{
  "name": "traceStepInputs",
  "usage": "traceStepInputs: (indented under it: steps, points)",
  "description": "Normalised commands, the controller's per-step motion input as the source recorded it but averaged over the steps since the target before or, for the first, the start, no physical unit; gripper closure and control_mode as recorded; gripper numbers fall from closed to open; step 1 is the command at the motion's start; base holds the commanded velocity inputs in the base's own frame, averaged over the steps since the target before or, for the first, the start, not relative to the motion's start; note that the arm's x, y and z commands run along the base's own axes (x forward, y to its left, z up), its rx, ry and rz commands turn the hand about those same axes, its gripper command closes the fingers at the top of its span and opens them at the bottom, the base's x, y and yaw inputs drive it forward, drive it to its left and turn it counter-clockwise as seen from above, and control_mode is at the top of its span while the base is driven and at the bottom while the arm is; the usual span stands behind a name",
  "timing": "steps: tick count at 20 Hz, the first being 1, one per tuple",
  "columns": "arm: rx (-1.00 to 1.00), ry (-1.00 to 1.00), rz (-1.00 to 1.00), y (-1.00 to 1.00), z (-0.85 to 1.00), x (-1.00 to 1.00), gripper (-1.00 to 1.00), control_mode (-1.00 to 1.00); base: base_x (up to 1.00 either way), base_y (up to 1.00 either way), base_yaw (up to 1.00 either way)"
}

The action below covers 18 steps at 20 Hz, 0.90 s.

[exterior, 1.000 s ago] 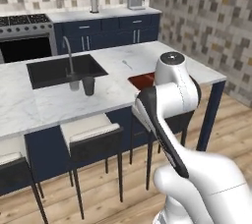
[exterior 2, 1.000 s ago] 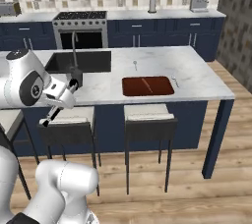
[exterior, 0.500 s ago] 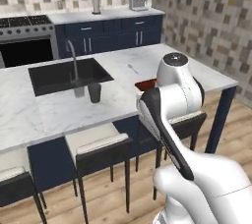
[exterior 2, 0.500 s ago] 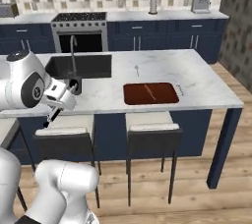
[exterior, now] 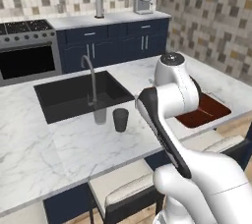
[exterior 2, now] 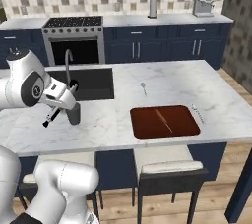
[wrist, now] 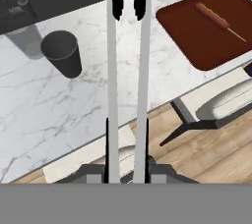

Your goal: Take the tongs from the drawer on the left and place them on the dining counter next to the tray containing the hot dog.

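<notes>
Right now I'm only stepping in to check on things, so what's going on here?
The robot arm's gripper is shut on the tongs, carried with their black ends out in front. It hangs near the front edge of the dining counter, beside the dark cup and the black sink. The tray with the hot dog lies off to one side. The tongs aren't set down yet.

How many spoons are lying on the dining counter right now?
2: one spoon behind the tray, toward the counter's middle; another spoon just beside the tray's right rim. The arm may hide more.
</notes>
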Motion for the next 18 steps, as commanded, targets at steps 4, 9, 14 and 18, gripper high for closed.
traceStepInputs:
  steps: [4,9,14,18]
  points:
    - [0.0,0.0,0.0,0.0,0.0,0.0,1.0,1.0,0.73,-0.19,0.08]
    - [0.0,0.0,0.0,0.0,0.0,0.0,1.0,1.0,0.0,-0.34,0.09]
    - [0.0,0.0,0.0,0.0,0.0,0.0,1.0,1.0,0.12,-0.73,0.05]
    - [0.12,0.04,0.14,-0.48,-0.03,0.72,1.0,-1.0,0.0,0.0,0.0]
